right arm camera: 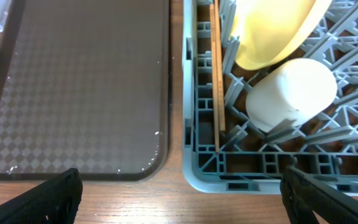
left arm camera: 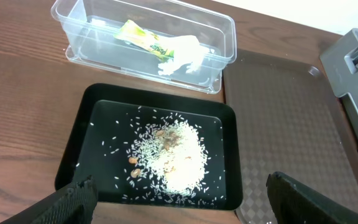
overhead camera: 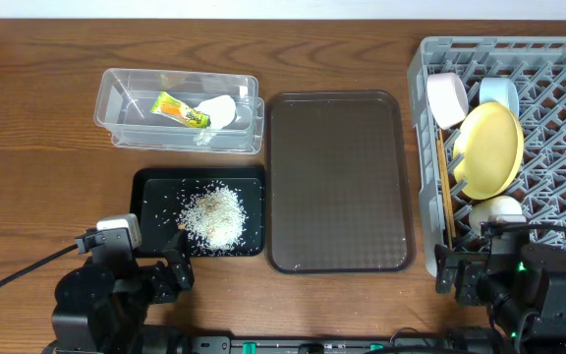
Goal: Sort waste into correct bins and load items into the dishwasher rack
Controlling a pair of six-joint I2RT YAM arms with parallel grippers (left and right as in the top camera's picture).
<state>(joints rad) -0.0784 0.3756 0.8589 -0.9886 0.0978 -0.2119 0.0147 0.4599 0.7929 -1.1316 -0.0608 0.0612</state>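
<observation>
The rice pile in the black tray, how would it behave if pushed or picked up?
The rice would probably scatter rather than slide as one mass: it is loose grains, with strays already spread around the heap. Pinching it would likely lift very few. The black tray has a raised rim, so pushed grains should mostly stay inside.
</observation>
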